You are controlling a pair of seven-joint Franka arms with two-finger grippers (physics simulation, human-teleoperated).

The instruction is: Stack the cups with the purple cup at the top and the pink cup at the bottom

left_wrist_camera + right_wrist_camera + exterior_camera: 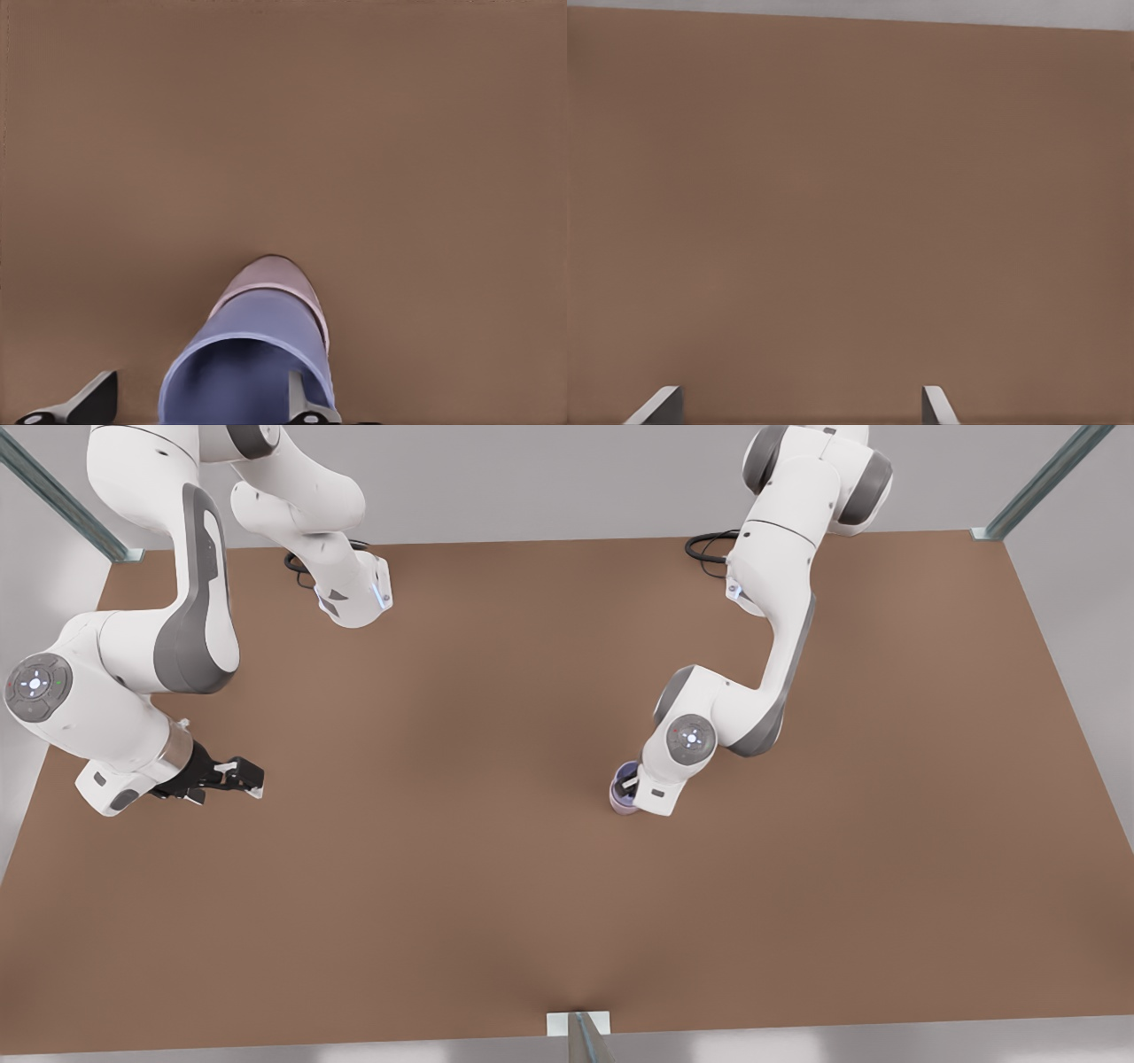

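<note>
Nesting is the step in hand: the purple cup (257,354) sits inside the pink cup (275,276) near the middle of the brown desk (496,886), toward the front view's right; the left tool (204,403) straddles the purple cup's wall, one finger (301,398) inside the rim and the other outside and apart from it, so the grip looks released; in the front view that tool (627,786) stands over the pair; the right tool (241,776) waits with fingers spread and nothing between them at the front view's left, well apart from the cups; the stack appears made, so the next move calls for a straight lift clear without tipping it; count: two cups, two arms.
</note>
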